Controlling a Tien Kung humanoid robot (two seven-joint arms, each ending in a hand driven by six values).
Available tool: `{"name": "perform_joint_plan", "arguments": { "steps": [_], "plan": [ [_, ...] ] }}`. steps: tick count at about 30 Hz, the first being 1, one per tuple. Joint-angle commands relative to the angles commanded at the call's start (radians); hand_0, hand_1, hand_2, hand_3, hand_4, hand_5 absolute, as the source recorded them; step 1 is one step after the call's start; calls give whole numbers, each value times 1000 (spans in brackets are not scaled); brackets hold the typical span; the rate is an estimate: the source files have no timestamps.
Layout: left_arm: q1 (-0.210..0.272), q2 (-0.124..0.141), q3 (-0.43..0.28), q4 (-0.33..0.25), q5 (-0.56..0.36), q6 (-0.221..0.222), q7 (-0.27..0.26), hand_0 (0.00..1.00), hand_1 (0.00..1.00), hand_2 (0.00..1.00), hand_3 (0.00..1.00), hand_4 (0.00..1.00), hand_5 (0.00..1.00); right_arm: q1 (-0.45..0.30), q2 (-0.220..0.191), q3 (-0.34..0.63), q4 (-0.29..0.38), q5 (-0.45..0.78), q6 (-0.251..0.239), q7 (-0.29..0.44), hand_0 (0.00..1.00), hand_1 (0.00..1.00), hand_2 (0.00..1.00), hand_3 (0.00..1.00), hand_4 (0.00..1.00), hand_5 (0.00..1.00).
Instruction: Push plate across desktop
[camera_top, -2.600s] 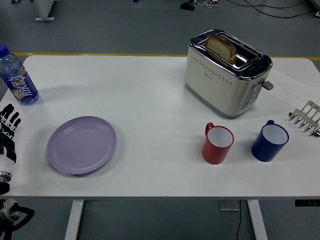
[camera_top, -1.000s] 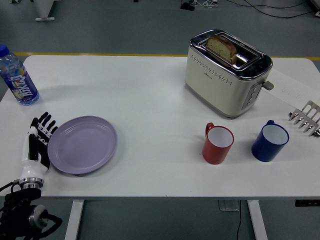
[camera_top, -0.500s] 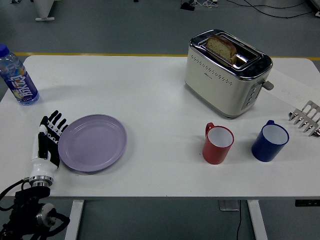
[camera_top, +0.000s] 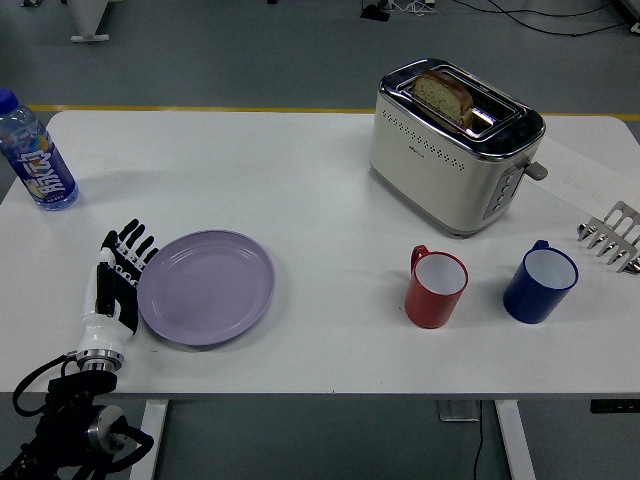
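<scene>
A lilac plate (camera_top: 206, 286) lies flat on the white table (camera_top: 300, 190), left of the middle near the front edge. My left hand (camera_top: 120, 272) stands edge-on against the plate's left rim, fingers straight and spread, holding nothing. Its black and white forearm comes up from the lower left corner. My right hand is out of view.
A red mug (camera_top: 435, 288) and a blue mug (camera_top: 540, 283) stand to the plate's right. A cream toaster (camera_top: 455, 145) with a bread slice stands at the back right. A water bottle (camera_top: 36, 152) stands at the far left. A metal rack (camera_top: 612, 235) sits at the right edge.
My left hand came in from the left edge, met the plate's rim and slid the plate to the right, towards the red mug. Nothing else moved.
</scene>
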Motion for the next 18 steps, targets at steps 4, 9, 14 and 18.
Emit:
{"name": "perform_joint_plan", "arguments": {
  "steps": [4,9,14,18],
  "plan": [
    [-6,0,22,1,-8,4,-4,821,853,899,835,528,998,1,-1,1,0,-2,1,0,635,592,666,750,458,521],
    [-6,0,43,-6,-18,7,-9,817,852,899,833,528,998,1,-1,-2,0,1,1,1,635,593,666,750,459,522],
    [-5,0,79,-14,-28,10,-13,817,852,899,833,528,998,0,-2,-4,0,2,1,-1,635,593,666,750,459,522],
    [-3,0,107,-13,-34,11,-15,816,850,898,828,524,998,-2,-2,-7,1,3,0,-2,636,593,665,750,459,522]
  ]
}}
